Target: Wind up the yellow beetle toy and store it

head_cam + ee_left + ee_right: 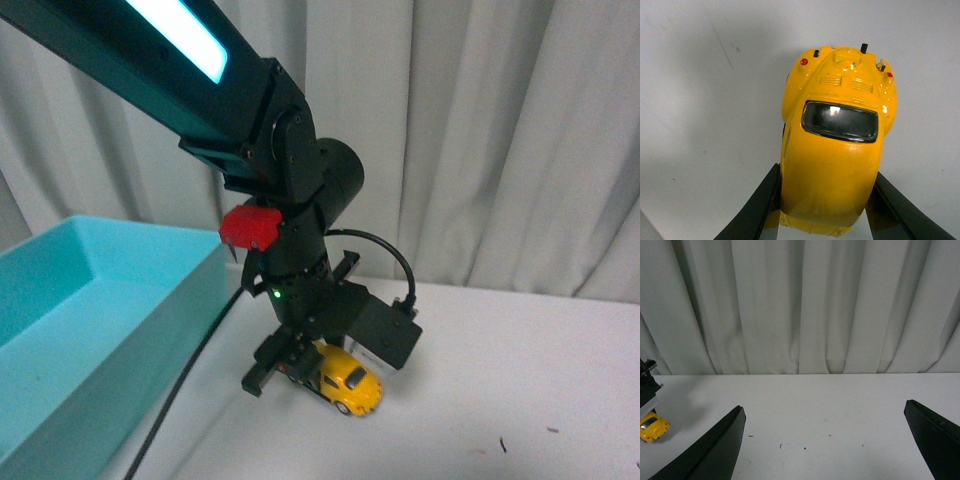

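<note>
Here the left gripper [283, 370] is closed on the yellow beetle toy [348, 378], its fingers [762, 200] pressed against both flanks. The car rests on the white worktop [520, 400]. The right gripper [824, 405] is spread wide, empty, well apart from the toy. A teal bin [60, 330] stands to the left gripper's left.

No legible text — none anywhere

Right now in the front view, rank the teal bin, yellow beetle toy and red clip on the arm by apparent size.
1. teal bin, by far.
2. yellow beetle toy, partly hidden by the left end effector.
3. red clip, nearly the toy's size, so 2 and 3 are unsure.
</note>
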